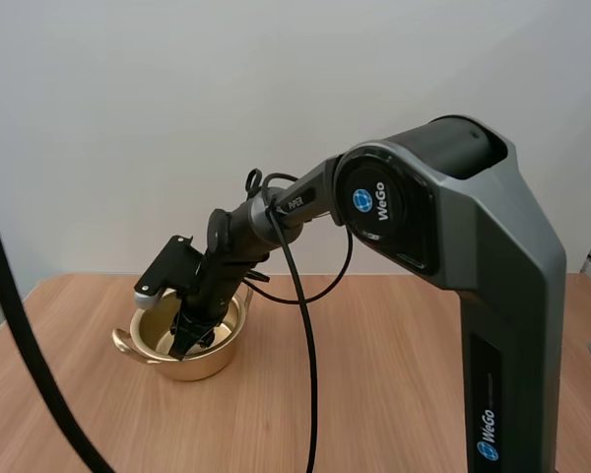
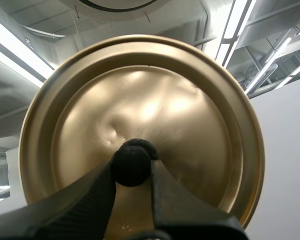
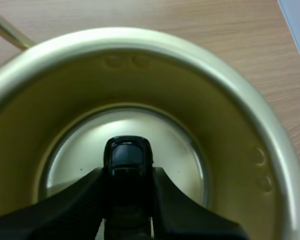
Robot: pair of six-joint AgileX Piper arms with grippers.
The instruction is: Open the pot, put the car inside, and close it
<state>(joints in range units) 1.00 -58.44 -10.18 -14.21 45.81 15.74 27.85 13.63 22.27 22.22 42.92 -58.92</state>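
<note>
A golden pot (image 1: 183,340) stands open on the wooden table at the left. My right gripper (image 1: 189,338) reaches down inside it. In the right wrist view the fingers pinch a small black toy car (image 3: 128,161) just above the pot's shiny bottom, with the pot's wall (image 3: 225,125) all around. My left gripper (image 2: 131,170) holds the golden lid (image 2: 190,130) by its black knob (image 2: 131,163), the lid lifted up against the ceiling lights.
The pot has a handle (image 1: 126,343) sticking out to its left. Bare wooden table (image 1: 374,394) extends in front and to the right of the pot. The right arm's big grey base (image 1: 502,325) stands at the right.
</note>
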